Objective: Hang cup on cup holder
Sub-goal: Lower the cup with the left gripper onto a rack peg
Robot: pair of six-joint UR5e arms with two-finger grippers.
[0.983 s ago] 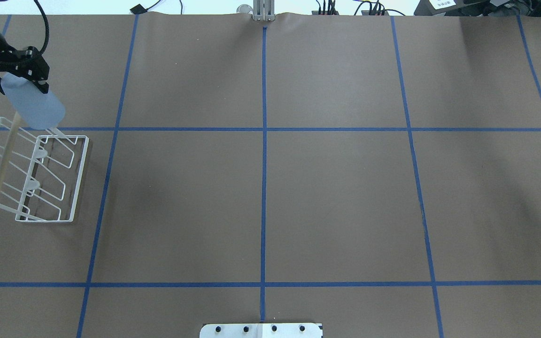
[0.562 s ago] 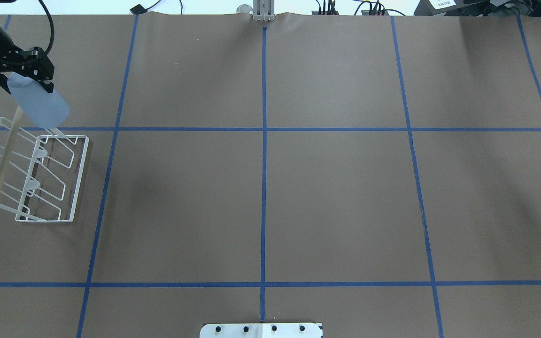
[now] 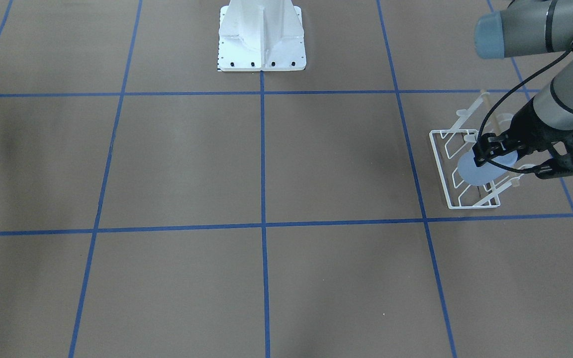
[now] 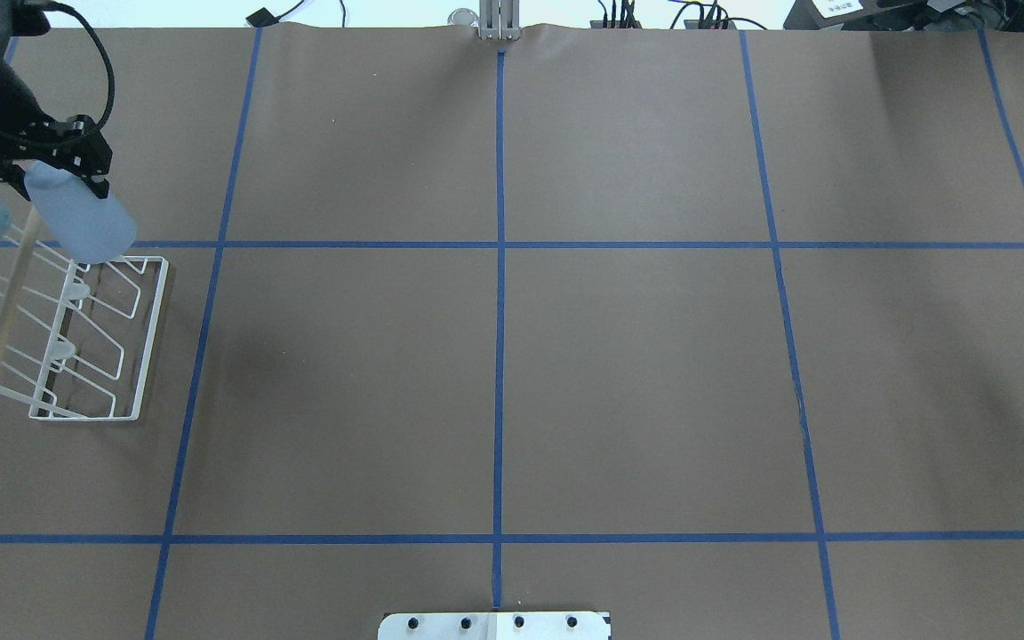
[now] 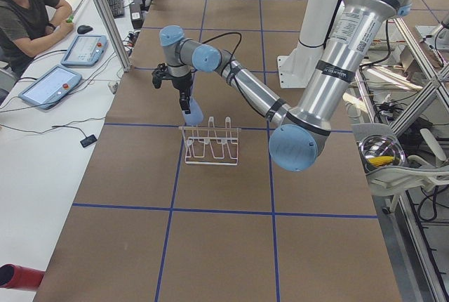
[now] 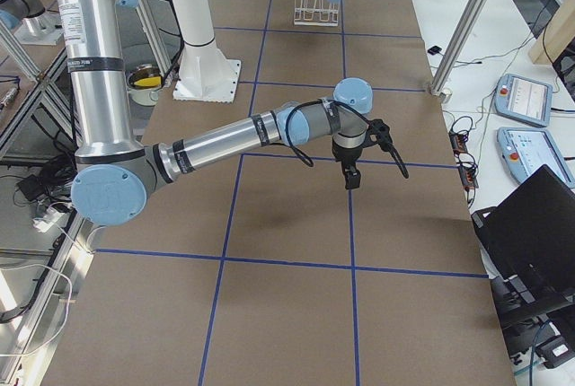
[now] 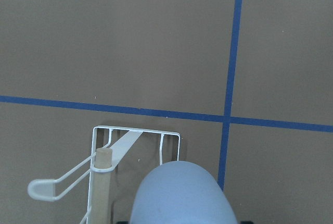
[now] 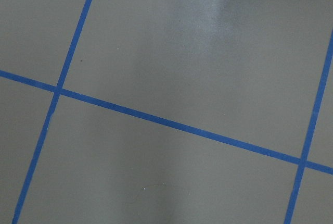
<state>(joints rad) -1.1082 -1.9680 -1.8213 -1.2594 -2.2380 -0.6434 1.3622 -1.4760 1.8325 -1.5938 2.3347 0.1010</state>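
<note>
My left gripper (image 4: pixel 59 164) is shut on the light blue cup (image 4: pixel 81 218) and holds it tilted just above the far end of the white wire cup holder (image 4: pixel 143 338). The cup's free end hangs over the holder's farthest prongs and the tip of the wooden rod (image 7: pixel 102 174). The front-facing view shows the cup (image 3: pixel 470 171) over the rack (image 3: pixel 438 159) with the gripper (image 3: pixel 520 159) in front of it. The left wrist view shows the cup (image 7: pixel 182 195) beside the rod. I cannot tell whether the cup touches a prong. My right gripper (image 6: pixel 352 178) hovers over bare table far off; I cannot tell its state.
Brown paper with blue tape grid lines (image 4: pixel 499 244) covers the table. The robot's white base plate (image 3: pixel 261 35) sits at the near middle edge. Operator tablets (image 5: pixel 52 84) and a seated person are beyond the far edge.
My left gripper has carried the cup a little to the right and slightly lower, closer over the far end of the rack. The rack and right arm have not moved.
</note>
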